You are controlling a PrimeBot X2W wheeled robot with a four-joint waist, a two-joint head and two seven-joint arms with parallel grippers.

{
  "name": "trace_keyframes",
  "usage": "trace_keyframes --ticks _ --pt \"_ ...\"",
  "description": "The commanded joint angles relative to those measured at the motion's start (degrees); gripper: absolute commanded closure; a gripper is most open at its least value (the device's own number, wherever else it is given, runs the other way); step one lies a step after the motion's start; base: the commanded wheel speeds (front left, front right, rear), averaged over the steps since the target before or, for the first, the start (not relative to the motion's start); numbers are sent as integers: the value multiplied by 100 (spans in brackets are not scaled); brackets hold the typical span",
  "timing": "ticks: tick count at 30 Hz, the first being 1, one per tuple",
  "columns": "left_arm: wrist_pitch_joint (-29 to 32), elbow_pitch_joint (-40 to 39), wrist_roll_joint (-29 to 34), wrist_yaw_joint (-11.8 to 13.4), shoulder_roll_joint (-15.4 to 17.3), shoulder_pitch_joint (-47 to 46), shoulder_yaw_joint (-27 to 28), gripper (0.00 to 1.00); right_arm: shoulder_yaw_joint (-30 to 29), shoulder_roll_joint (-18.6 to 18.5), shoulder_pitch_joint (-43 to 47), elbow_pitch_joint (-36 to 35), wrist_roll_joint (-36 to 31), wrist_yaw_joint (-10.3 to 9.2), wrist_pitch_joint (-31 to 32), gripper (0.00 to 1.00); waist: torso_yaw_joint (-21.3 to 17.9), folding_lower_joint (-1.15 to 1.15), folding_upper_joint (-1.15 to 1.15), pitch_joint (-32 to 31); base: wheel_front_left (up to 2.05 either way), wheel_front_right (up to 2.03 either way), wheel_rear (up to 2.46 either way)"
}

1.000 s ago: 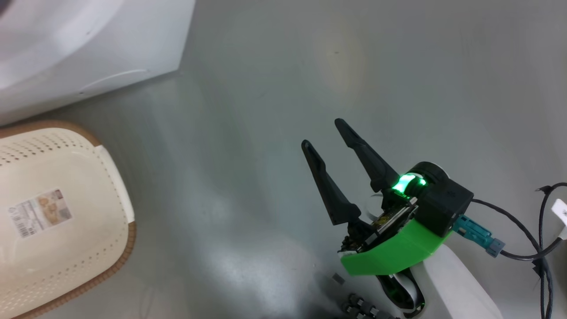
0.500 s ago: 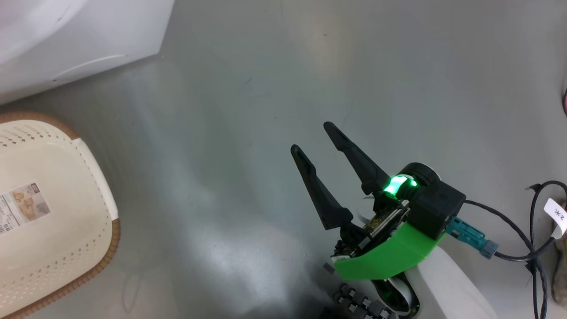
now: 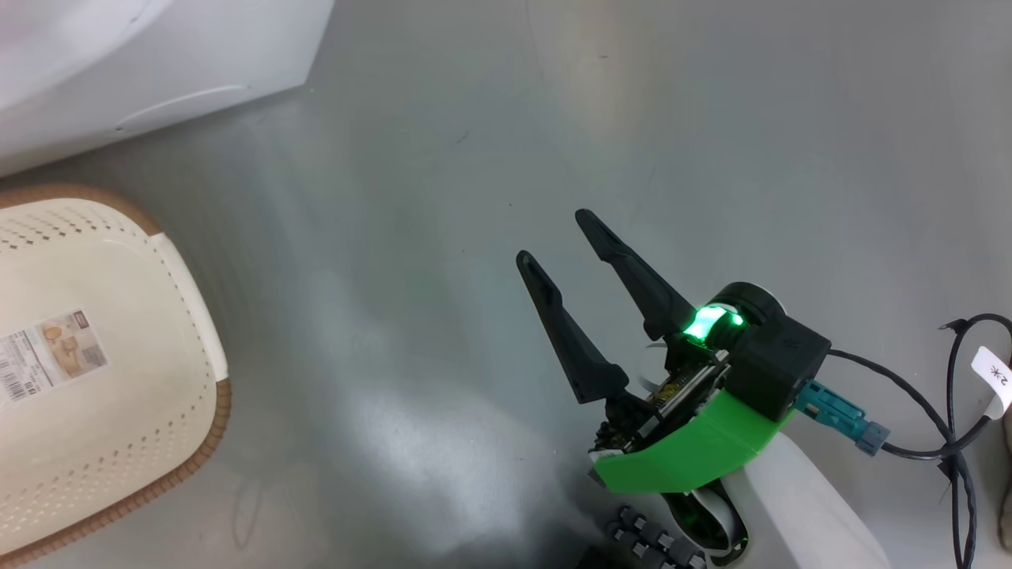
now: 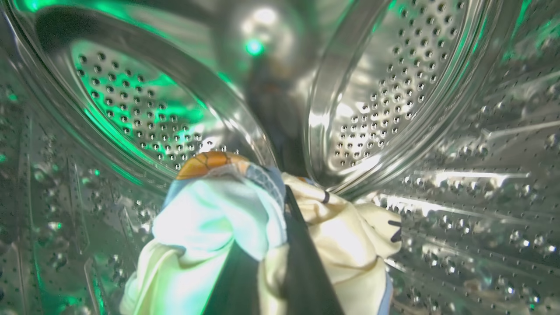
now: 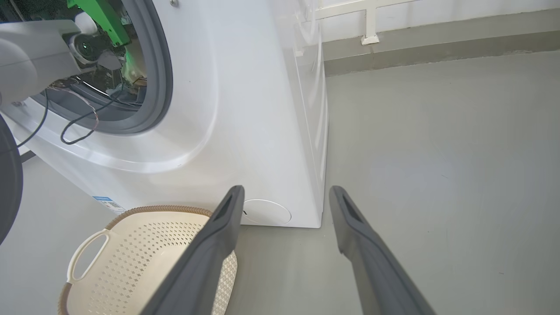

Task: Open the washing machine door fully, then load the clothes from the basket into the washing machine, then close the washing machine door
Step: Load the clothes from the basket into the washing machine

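**Left claw holds the clothes inside the drum; right claw hangs open over the floor**

In the left wrist view, the left claw (image 4: pixel 286 205) is deep inside the steel drum (image 4: pixel 393 87) of the washing machine. Its two dark fingers are pinched together on the clothes (image 4: pixel 210 214). A light blue piece with an orange print bunches over one finger, and cream fabric with thin black lines drapes beside the other. The bundle hangs from the fingers in front of the perforated drum wall, and I cannot tell whether it touches the wall below.

The right wrist view shows the washing machine (image 5: pixel 245 109) from the front. The pale left forearm (image 5: pixel 30 57) reaches in through the grey gasket (image 5: pixel 164 78). A dark curved edge at the far left looks like the rim of the washing machine door (image 5: pixel 8 183), swung out from the opening.

The right claw (image 3: pixel 553 235) holds nothing and its fingers are spread wide above the grey floor (image 3: pixel 474 118), well apart from the basket (image 3: pixel 118 474). The basket stands on the floor just in front of the machine's lower corner, and the label sticker (image 3: pixel 51 356) shows on its bare bottom. A black cable (image 3: pixel 957 442) loops on the floor beside the right arm.
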Motion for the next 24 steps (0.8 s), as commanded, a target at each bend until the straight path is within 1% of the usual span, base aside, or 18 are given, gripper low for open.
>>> trace_keyframes --ticks 1,8,13,17,19,24 --pt "24 -116 8 -61 167 43 -2 0 79 7 51 -98 21 35 -69 0 11 0 0 -12 0 0 0" --pt "31 62 -27 -198 64 188 -136 0 21 7 58 -23 -21 35 -69 0 125 0 0 -154 0 0 0" --pt "-255 84 -129 -157 -18 592 -119 0 -104 7 95 54 -118 35 -69 0 273 0 0 -361 0 0 0" --pt "-609 32 -346 -127 -73 1163 22 0 -187 7 154 105 -202 35 -69 0 401 0 0 -582 0 0 0" --pt "-794 -64 -451 -72 -73 1515 114 0 -208 7 190 135 -241 35 -69 0 459 0 0 -704 0 0 0" --pt "-1040 -718 -637 102 -119 2583 315 0 -294 7 324 219 -345 35 -69 0 638 0 0 -1018 0 0 0"
